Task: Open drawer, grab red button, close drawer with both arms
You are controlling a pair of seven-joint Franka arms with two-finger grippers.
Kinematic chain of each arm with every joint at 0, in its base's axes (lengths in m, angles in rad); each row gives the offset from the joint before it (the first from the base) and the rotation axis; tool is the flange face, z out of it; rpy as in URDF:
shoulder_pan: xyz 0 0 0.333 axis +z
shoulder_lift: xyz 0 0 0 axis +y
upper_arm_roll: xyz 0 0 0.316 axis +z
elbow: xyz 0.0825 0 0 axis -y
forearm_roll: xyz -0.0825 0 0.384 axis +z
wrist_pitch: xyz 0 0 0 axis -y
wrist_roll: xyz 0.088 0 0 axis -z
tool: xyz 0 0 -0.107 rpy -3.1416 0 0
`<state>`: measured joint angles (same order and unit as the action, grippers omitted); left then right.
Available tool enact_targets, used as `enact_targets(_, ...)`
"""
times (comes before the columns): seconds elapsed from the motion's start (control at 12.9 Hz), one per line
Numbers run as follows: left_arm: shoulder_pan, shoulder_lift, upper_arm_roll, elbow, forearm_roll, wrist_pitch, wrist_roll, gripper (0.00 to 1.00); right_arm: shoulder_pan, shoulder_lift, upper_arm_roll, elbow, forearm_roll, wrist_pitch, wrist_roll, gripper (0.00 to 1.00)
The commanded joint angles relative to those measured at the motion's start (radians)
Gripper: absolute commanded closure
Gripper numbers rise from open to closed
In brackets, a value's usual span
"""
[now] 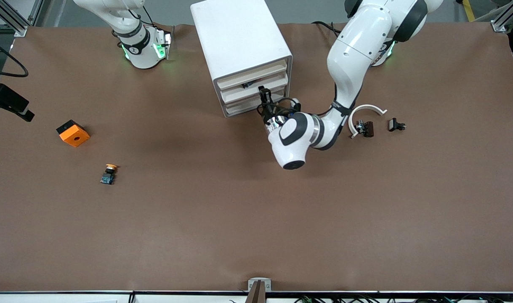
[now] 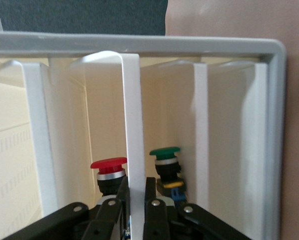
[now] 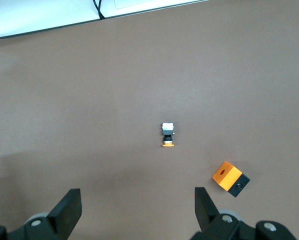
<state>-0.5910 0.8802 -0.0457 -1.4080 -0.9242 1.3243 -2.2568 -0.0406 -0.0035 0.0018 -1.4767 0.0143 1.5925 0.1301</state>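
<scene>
A white three-drawer cabinet stands between the two arm bases. My left gripper is at its drawer fronts. In the left wrist view the left gripper is shut on the thin white edge of a drawer front. The red-capped button stands inside the cabinet on one side of that edge, and a green-capped button on the other. My right gripper hangs open high over the table with nothing between its fingers; only the right arm's base and the gripper's black fingers show in the front view.
Toward the right arm's end lie an orange block and an orange-yellow-capped button, nearer the front camera. Both show below the right gripper, the block and the button. A white curved piece and small black parts lie beside the left arm.
</scene>
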Motion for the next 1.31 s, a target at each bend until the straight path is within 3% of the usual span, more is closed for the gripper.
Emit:
enact_targets(0.0,0.019,0.009,0.058,0.017,-0.036,0.028,0.000,1.00,-0.007,-0.007,0.010,0.006,-0.010,-0.005,0.006,0.00)
enact_targets(0.23,0.045,0.008,0.079,0.037,-0.036,0.140,0.008,1.00,0.014,-0.007,0.020,0.006,-0.010,-0.014,0.017,0.00)
enact_targets(0.54,0.102,-0.001,0.079,0.047,-0.033,0.141,0.008,0.96,0.137,-0.009,0.020,0.006,-0.008,-0.031,0.230,0.00)
enact_targets(0.62,0.106,-0.003,0.079,0.047,-0.033,0.138,0.006,0.68,0.184,-0.009,0.020,0.006,-0.010,-0.060,0.341,0.00)
enact_targets(0.69,0.108,-0.004,0.079,0.047,-0.033,0.136,0.005,0.19,0.244,-0.009,0.020,0.006,-0.011,-0.083,0.505,0.00)
enact_targets(0.77,0.109,-0.004,0.079,0.047,-0.033,0.135,0.005,0.07,0.304,-0.009,0.020,0.006,-0.011,-0.089,0.666,0.00)
enact_targets(0.85,0.112,-0.010,0.081,0.049,-0.031,0.135,0.003,0.00,0.361,-0.007,0.020,0.004,-0.011,-0.089,0.781,0.00)
enact_targets(1.24,0.186,-0.014,0.113,0.141,-0.021,0.133,0.009,0.00,0.609,0.094,0.020,-0.001,0.003,-0.082,1.198,0.00)
